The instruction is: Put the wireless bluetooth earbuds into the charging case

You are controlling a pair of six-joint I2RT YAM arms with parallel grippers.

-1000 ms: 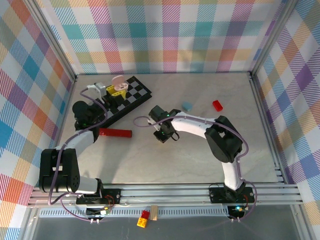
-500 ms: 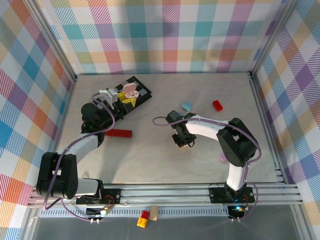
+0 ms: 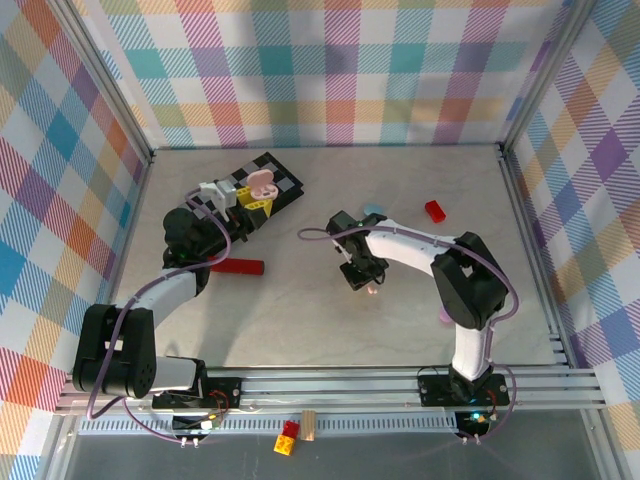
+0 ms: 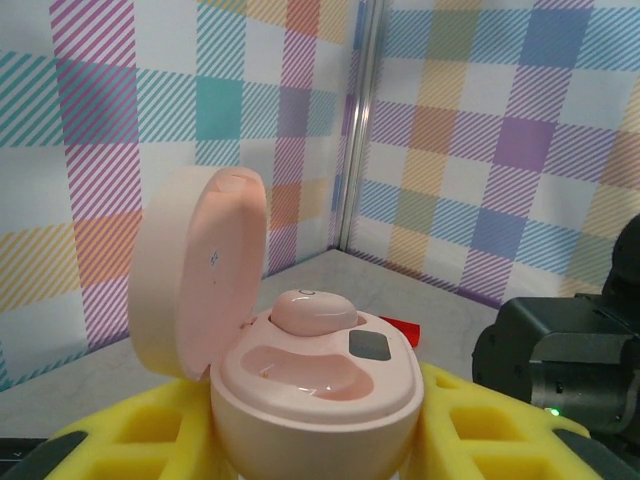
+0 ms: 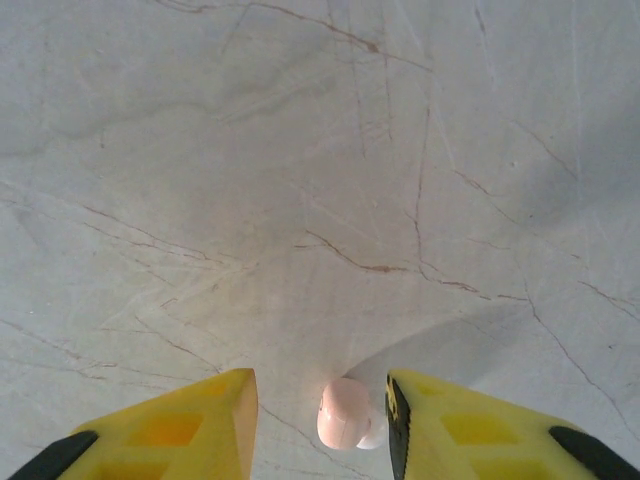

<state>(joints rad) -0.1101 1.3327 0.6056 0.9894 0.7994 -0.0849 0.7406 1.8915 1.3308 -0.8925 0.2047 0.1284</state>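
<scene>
Right wrist view: right gripper (image 5: 320, 425) low over the table (image 5: 300, 150), yellow fingers (image 5: 190, 430) apart, with one pink earbud (image 5: 343, 412) lying on the marble between them. The bud sits off-centre, close against the right-hand finger, with a clear gap on the other side. Nothing is clamped.

Top external: this earbud (image 3: 372, 289) lies well apart from the charging case (image 3: 262, 183), off to the case's right and nearer the arm bases. Left gripper (image 3: 237, 195) has the case over the checkered mat (image 3: 285, 180), held well clear of it. Long red block (image 3: 232, 266) is on the table near the case, on its base-ward side.

Left wrist view: charging case (image 4: 315, 385) clamped between the left fingers, lid (image 4: 195, 270) swung up and open. A second pink bud (image 4: 313, 310) sits in the socket farther from the camera. The nearer socket (image 4: 300, 365) is empty.

Judgement: the step in hand is the pick of the loose earbud.
- Shift the jaws sideways to centre the bud before closing. Otherwise one finger pushes it first and the rounded body may roll or squirt out.
- Close gently and low, on the bulb.
- Stem direction cannot be read from here; check it before lifting.
- Then carry it to the case and lower it stem-first into the empty socket, case kept steady.
</scene>
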